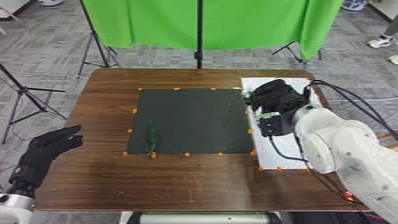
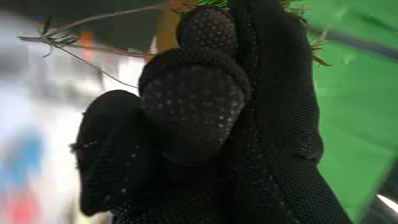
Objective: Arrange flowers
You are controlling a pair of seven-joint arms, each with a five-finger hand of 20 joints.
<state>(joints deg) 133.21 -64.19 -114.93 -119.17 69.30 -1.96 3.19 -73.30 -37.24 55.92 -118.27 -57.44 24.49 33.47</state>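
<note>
A robot's right hand [image 1: 276, 97] had its fingers clamped round a wispy sprig [image 2: 55, 40] above the white board [image 1: 268, 159], while the left hand [image 1: 51, 145], its fingers loosely extended, hung beside the worktop [image 1: 178, 185]. A green sprig [image 1: 152, 137] lay on the dark mat [image 1: 187, 115]. Too tight a squeeze risked snapping the thin stem; protruding twigs could have snagged nearby cables [image 1: 346, 96].
</note>
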